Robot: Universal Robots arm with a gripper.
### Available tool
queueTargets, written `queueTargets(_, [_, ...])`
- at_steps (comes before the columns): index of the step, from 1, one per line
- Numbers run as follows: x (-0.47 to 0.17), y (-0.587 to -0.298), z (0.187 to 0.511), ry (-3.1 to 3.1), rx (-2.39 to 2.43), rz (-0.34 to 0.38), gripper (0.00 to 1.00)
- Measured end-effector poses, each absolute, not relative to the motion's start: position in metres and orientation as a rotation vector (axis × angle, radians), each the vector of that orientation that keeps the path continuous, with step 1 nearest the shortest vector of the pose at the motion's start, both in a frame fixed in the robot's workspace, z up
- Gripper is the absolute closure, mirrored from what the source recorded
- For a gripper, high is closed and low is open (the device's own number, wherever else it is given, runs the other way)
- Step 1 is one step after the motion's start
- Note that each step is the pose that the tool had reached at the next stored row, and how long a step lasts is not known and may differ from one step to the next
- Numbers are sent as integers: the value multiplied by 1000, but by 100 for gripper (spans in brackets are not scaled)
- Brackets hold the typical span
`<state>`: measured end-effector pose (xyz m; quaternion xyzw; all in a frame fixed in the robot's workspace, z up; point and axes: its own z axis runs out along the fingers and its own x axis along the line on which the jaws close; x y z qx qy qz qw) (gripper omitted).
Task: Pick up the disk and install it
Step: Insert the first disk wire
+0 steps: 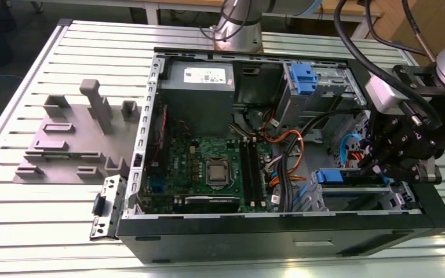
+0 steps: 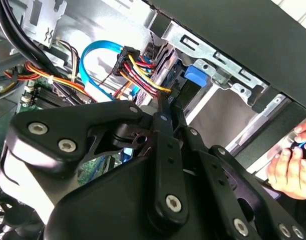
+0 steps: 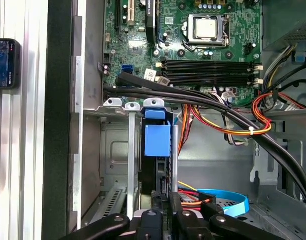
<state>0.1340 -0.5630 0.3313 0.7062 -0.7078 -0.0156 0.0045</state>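
The disk (image 1: 345,177) stands on edge in the drive cage at the front corner of the open computer case (image 1: 284,234), on the exterior view's right. Its blue rail end (image 3: 157,139) and thin dark edge show in the first wrist view. In the second wrist view its blue end (image 2: 195,75) lies just past the fingertips. My gripper (image 1: 372,169) reaches down into that cage, and its black fingers (image 3: 174,206) are shut on the disk's edge. The gripper (image 2: 165,106) points into the cage beside bundled cables.
Cables (image 1: 284,145) cross between motherboard (image 1: 207,162) and cage. A grey power supply (image 1: 199,75) and a blue latch piece (image 1: 303,78) sit at the case's far side. A grey fixture (image 1: 68,139) lies on the exterior view's left. A hand (image 2: 290,170) is outside the case; a phone (image 3: 5,62) lies on the table.
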Motion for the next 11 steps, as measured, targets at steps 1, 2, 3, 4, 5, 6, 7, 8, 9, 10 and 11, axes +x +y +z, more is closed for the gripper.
queueTargets(1, [134,-563,331,-2218,2212,-49,83])
queueTargets(2, [134,-563,331,-2218,2212,-50,83])
queueTargets(3, [134,-563,331,-2218,2212,-50,83])
queueTargets(4, [134,-563,331,-2218,2212,-50,83])
queueTargets(5, [134,-563,332,-2219,2212,-50,83])
queueTargets(6, [134,-563,332,-2219,2212,-51,83])
queueTargets(7, [134,-562,333,-2220,2212,-51,83])
queueTargets(8, [134,-562,334,-2220,2211,-50,83])
queueTargets(9, [134,-562,335,-2221,2209,-50,83])
queueTargets(10, [134,-562,335,-2222,2209,-50,83])
queueTargets(11, [134,-562,335,-2223,2207,-50,83])
